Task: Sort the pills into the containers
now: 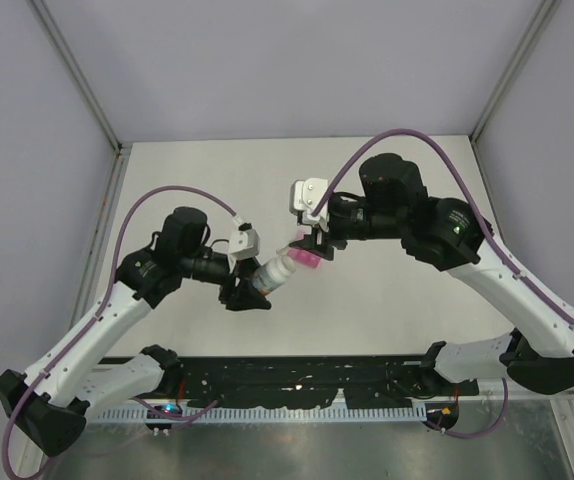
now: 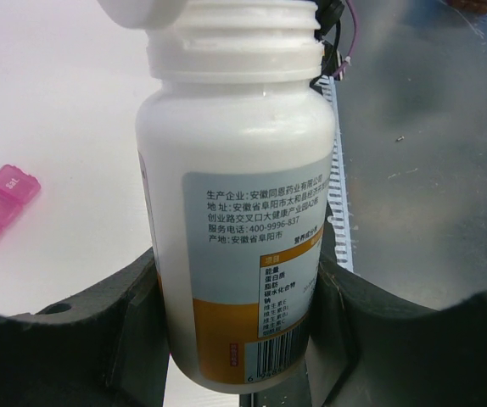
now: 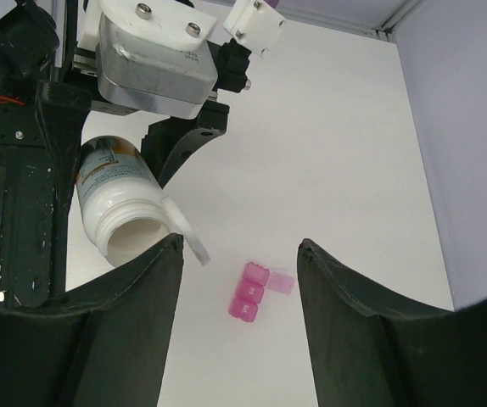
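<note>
We see a small bright-pink plastic pill box (image 3: 248, 298), a short strip of square compartments, lying flat on the white desk (image 3: 345, 170) just beneath the right claw (image 3: 235, 250), whose jaws stand parted and empty. The left claw (image 1: 251, 288) clenches a tilted white plastic bottle (image 2: 235, 195), its mouth uncapped. The box looks light, stiff and slippery; we would pinch it across its narrow sides.

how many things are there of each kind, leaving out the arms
white bottle: 1
white cap at its mouth: 1
pink pill box: 1
total: 3
</note>
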{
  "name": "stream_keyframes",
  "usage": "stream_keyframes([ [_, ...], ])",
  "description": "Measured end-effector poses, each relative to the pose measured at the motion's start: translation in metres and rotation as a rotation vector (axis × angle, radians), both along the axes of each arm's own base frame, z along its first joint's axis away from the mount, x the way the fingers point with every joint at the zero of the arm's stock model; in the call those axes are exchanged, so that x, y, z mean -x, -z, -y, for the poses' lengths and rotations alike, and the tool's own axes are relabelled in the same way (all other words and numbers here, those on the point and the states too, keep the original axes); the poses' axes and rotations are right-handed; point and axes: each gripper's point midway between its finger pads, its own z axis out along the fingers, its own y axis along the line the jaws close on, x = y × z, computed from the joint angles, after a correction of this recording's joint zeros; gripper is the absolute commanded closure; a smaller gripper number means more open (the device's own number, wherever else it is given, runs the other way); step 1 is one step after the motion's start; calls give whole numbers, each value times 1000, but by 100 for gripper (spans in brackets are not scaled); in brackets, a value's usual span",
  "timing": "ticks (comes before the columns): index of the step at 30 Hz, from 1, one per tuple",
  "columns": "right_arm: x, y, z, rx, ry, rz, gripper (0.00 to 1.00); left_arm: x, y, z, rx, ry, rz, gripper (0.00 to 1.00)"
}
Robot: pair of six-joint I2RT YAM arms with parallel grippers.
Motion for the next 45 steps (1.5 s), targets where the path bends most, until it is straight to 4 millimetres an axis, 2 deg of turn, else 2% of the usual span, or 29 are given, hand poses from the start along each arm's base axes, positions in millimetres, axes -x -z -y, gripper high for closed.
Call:
stream_keyframes([
  [5, 2, -2, 5, -6, 3, 10, 37, -4, -3, -1, 8, -17, 9, 100],
  [21, -3, 29, 12, 48, 23, -39, 35, -32, -15, 1, 28, -119, 96, 100],
  [27, -5, 36, 13, 24, 27, -96, 23, -48, -18, -1, 20, -203, 122, 100],
  [30, -14, 35, 16, -53, 60, -170, 16, -59, -21, -3, 13, -262, 141, 100],
  [34, -27, 37, 20, -139, 106, -293, 14, -70, -29, -5, 10, -324, 166, 100],
  [37, -28, 32, 17, -201, 100, -381, 14, -77, -35, -8, 8, -362, 181, 100],
  [45, -23, 1, -4, -358, 10, -545, 12, -91, -40, -9, 2, -429, 185, 100],
])
